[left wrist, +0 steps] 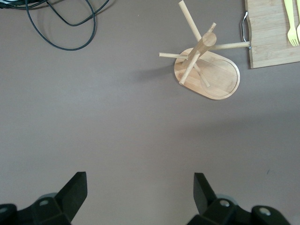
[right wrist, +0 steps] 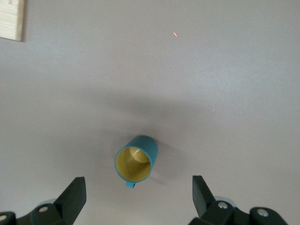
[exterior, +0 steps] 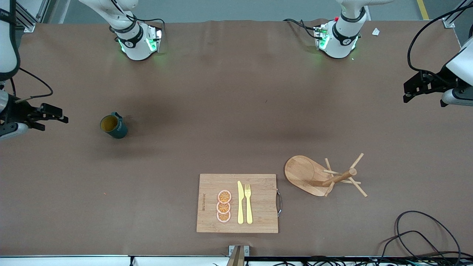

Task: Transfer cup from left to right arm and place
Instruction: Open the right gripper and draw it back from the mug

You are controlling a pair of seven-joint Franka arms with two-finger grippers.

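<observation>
The cup is a small dark teal mug with a yellow-brown inside. It stands on the brown table toward the right arm's end, mouth up. My right gripper is open and empty, in the air beside the cup, apart from it. In the right wrist view the cup lies just ahead of the gap between the open fingers, which hold nothing; the right gripper is above it. My left gripper is open and empty over the left arm's end of the table. The left wrist view shows the left gripper over bare table.
A wooden mug tree with pegs stands on an oval base; it also shows in the left wrist view. A cutting board beside it carries orange slices, a yellow knife and a fork. Black cables lie at the near corner.
</observation>
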